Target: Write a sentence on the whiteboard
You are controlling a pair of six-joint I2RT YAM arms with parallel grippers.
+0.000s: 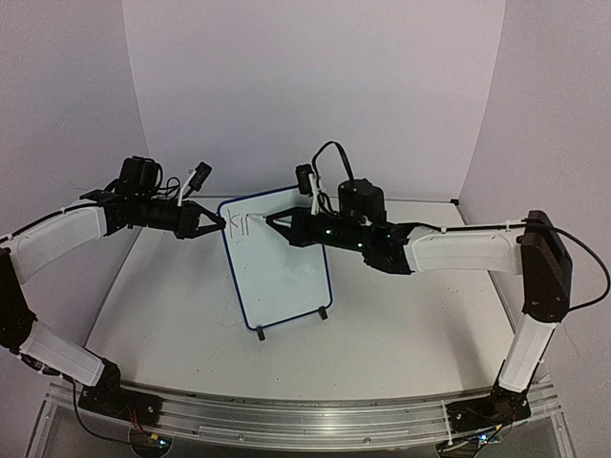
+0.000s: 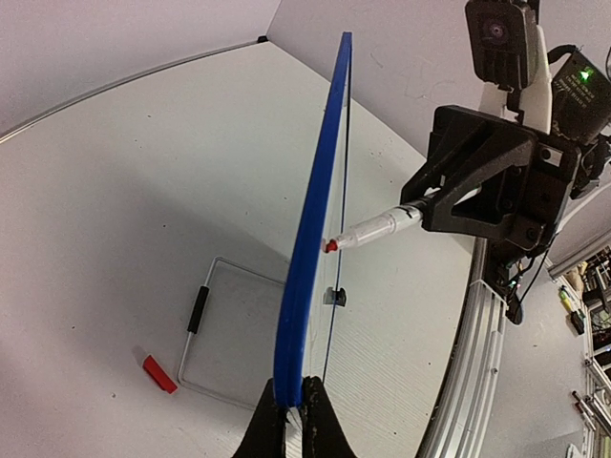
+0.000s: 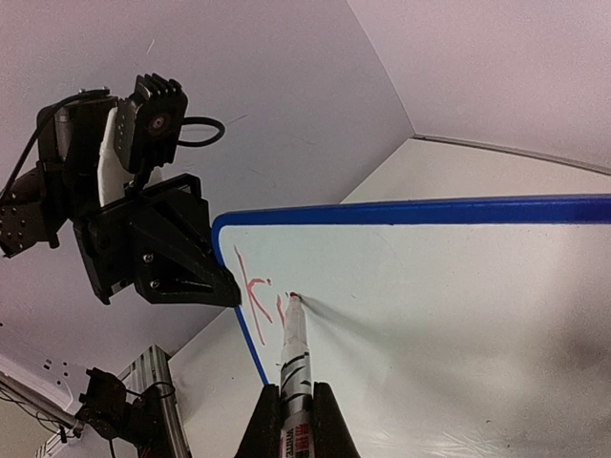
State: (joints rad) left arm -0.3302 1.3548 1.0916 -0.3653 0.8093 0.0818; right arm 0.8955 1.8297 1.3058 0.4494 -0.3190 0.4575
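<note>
writing underway: sentence reads only "ki". left gripper pinches whiteboard edge; right gripper pinches marker, tip at board. next: steady strokes, light pressure.

Whiteboard edge-on, left fingers pinching its rim, red-tipped marker touching it

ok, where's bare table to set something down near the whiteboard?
Bare: table in front of the whiteboard, feet to arm bases. Crowded: board's top, left gripper clamped on its edge, right gripper holding the marker there. Behind: wire frame, red cap.
</note>
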